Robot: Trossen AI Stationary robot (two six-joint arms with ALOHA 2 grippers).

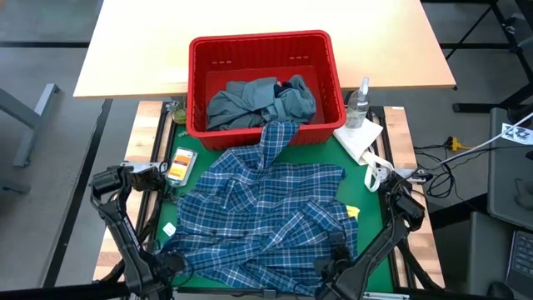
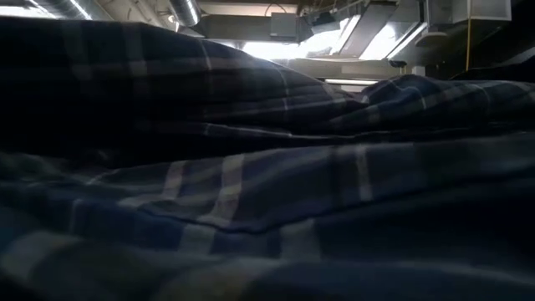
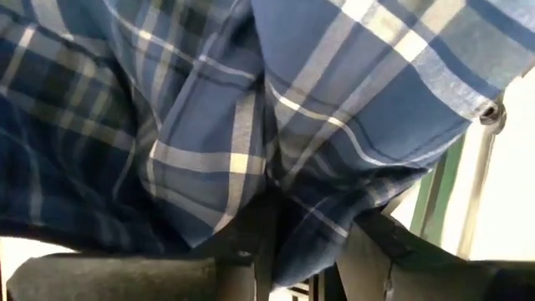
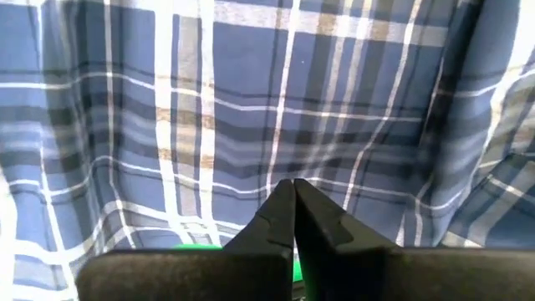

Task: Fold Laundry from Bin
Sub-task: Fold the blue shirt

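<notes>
Step now: the blue plaid shirt lies spread and crumpled on the green table top, and it needs to be pulled flat before any fold.
Where the shirt is: it covers most of the table, with one sleeve reaching up over the near rim of the red bin.
Still in the bin: a grey-blue garment sits bunched inside, by the far edge of the table.
How to do it well: I think each gripper should take one near corner and pull gently apart, so the wrinkles go away.
Left gripper: it is at the near left corner of the table, with shirt cloth between its fingers; I cannot tell if it is letting go or holding.
Right gripper: it is at the near right corner, fingers pressed together, tips on the shirt, with no cloth seen between them.
Arm pose: both arms are bent low over the near edge, elbows out to the sides.
</notes>
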